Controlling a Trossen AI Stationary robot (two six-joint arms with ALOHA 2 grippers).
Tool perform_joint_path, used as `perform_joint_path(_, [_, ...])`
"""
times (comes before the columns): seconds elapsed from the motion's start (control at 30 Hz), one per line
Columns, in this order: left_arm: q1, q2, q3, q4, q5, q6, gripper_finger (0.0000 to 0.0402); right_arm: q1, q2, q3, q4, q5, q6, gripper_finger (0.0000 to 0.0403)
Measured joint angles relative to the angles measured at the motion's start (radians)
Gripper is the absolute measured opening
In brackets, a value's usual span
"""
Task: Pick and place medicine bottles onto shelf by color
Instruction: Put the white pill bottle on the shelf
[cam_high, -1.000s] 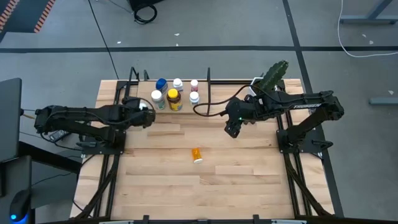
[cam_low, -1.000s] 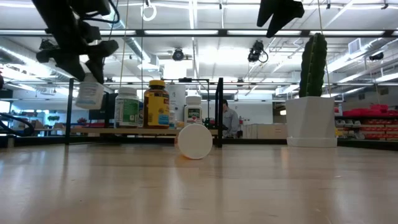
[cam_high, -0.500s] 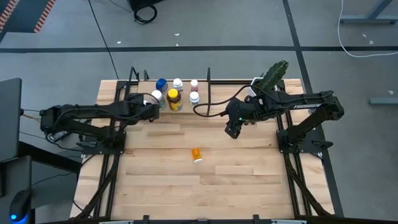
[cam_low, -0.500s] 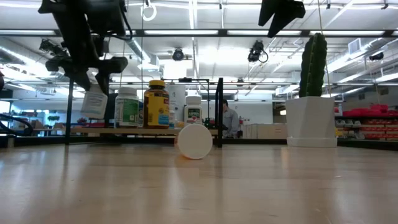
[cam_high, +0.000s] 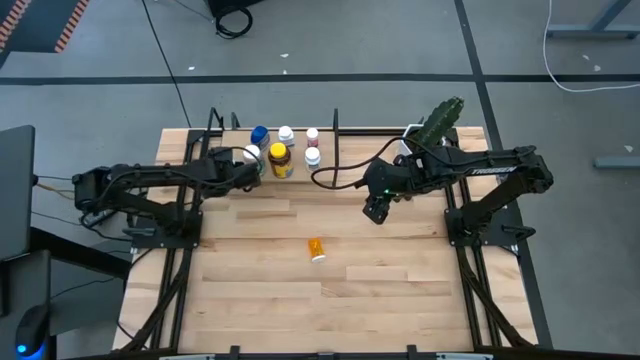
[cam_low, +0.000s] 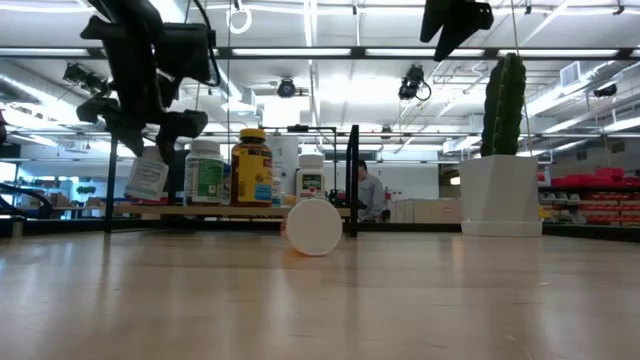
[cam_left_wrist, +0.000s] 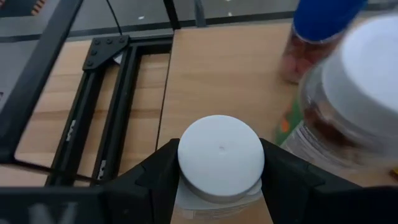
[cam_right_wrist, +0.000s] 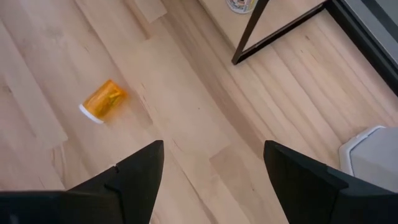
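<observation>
Over shelf (cam_high: 235, 135) edge, L gripper (cam_left_wrist: 219, 186) pinches white-capped bottle (cam_left_wrist: 219, 163) below cap; I judge it light, rigid, slick. R gripper (cam_right_wrist: 211, 180) spread, empty; orange bottle (cam_high: 316, 248) lies mid-table.

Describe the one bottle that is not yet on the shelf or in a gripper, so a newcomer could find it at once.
Start at the wooden table and look near its middle, in front of the shelf at the far edge. There a small orange bottle lies on its side, alone on the bare planks. Unlike the others, which stand upright together on the shelf, it is tipped over, orange, with a white cap.
</observation>
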Motion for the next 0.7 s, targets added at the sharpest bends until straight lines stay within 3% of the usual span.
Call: perform_joint_path(0.7, [0.072, 0.008, 0.0, 0.061, -0.022, -0.067, 0.0206, 0.0, 0.0, 0.0, -0.027, -0.008, -0.004, 0.0282])
